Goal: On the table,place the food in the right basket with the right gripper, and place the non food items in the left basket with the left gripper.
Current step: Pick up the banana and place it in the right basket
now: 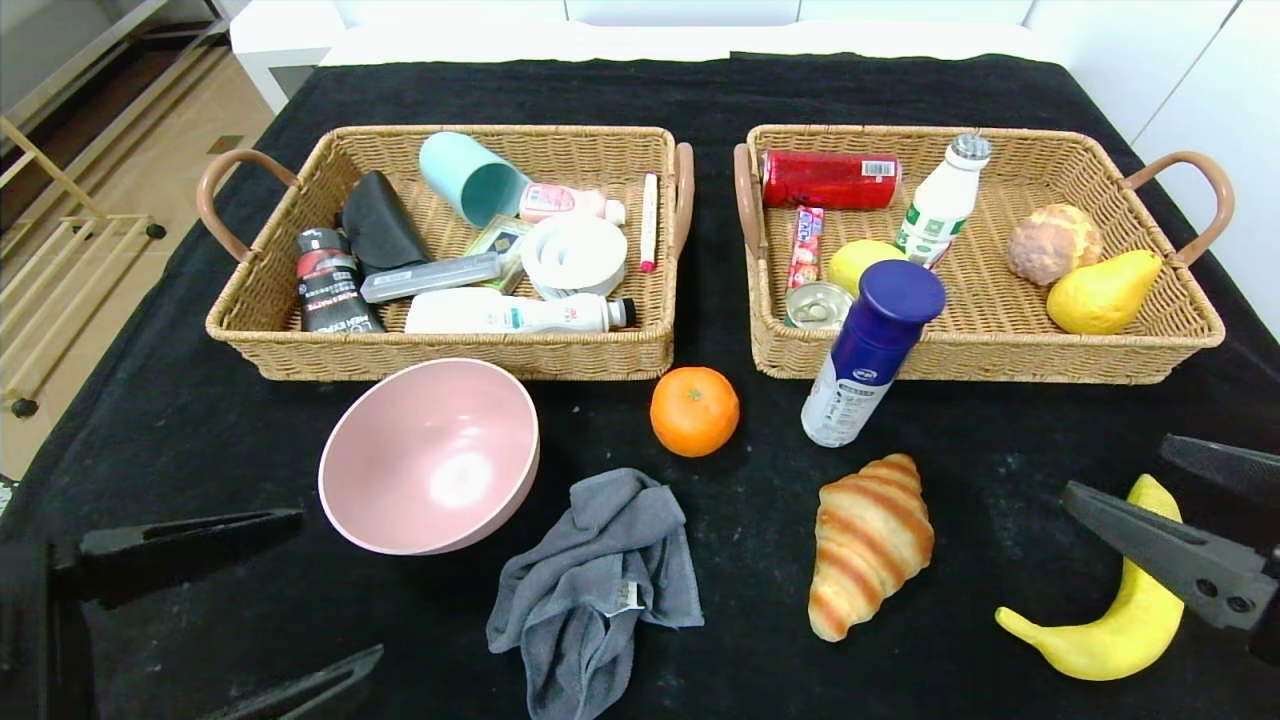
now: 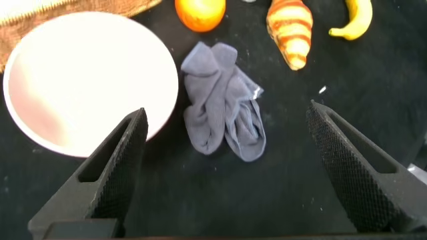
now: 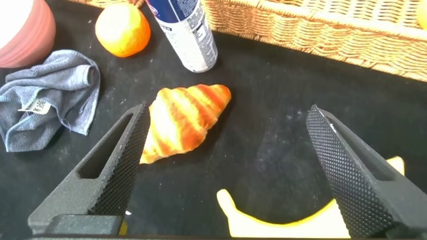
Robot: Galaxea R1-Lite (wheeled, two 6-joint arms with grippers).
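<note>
Table (image 1: 760,620), black cloth. Left basket (image 1: 440,355) at 11 o'clock, right basket (image 1: 985,358) at 1 o'clock, both part filled.

Loose items, near half:
- Bowl (image 1: 430,455), pink, 9 o'clock, just before left basket.
- Cloth (image 1: 595,580), grey, crumpled, 6 o'clock, beside bowl.
- Orange (image 1: 694,410), centre, between baskets' near corners.
- Bottle (image 1: 870,350), blue cap, upright, against right basket's front wall, possibly touching.
- Croissant (image 1: 868,540), 4 o'clock.
- Banana (image 1: 1110,610), far right, partly under right gripper.

Left gripper (image 1: 255,600), 8 o'clock, fingers spread, holding nothing.
Right gripper (image 1: 1150,480), 4 o'clock, fingers spread above banana, holding nothing.
</note>
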